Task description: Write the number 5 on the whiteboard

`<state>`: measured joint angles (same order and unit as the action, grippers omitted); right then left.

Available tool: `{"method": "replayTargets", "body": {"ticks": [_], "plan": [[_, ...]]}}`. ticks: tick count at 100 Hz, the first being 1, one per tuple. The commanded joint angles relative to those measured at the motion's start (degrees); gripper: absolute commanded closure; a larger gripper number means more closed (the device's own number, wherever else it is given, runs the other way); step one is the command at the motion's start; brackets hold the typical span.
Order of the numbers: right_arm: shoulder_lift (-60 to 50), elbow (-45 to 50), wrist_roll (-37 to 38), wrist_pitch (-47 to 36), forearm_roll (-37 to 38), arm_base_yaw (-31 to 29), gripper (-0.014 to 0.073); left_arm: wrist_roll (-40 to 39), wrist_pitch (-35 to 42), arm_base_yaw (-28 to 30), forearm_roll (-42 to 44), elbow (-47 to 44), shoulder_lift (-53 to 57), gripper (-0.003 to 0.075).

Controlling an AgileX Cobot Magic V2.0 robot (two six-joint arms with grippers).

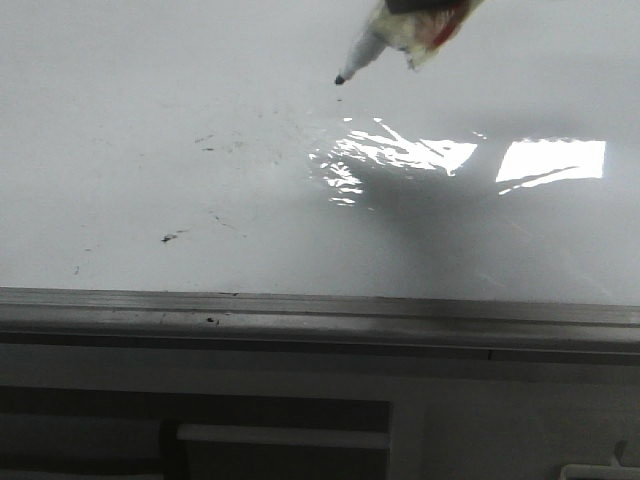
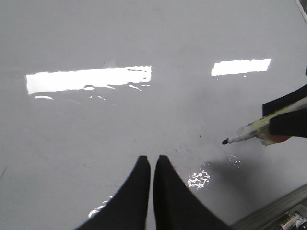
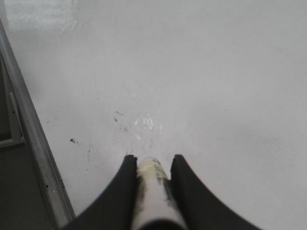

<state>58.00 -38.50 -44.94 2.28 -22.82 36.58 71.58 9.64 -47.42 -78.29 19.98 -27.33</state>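
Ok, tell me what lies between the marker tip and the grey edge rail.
Front view: only whiteboard, with glare and faint black smudges. No 5 there yet.

A white-barrelled marker [image 1: 372, 45] with black tip points down-left.

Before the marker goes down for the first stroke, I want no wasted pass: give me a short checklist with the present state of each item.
1. Right gripper clamped on the white marker pen: ok.
2. Black marker tip uncapped and pointing at the large glossy white whiteboard: ok.
3. Tip touching the board: cannot tell; in the front view it seems to hang above it.
4. Writing area free of a drawn 5: ok, only faint black smudges.
5. Left gripper out of the pen's path: ok, shut, empty, off to one side.
6. Ink flowing: cannot tell.
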Motion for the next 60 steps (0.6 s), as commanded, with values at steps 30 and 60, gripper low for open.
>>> {"method": "replayTargets", "body": {"ticks": [30, 60], "plan": [[4.5, -1.6, -2.4, -9.5, 2.4, -1.1, 0.0654, -0.5, -4.0, 0.1, 0.2, 1.5, -0.3, 0.0741], [6.8, -1.6, -2.5, -7.1, 2.4, -3.1, 0.0652, -0.5, -5.7, 0.1, 0.2, 1.5, -0.3, 0.074]]}}
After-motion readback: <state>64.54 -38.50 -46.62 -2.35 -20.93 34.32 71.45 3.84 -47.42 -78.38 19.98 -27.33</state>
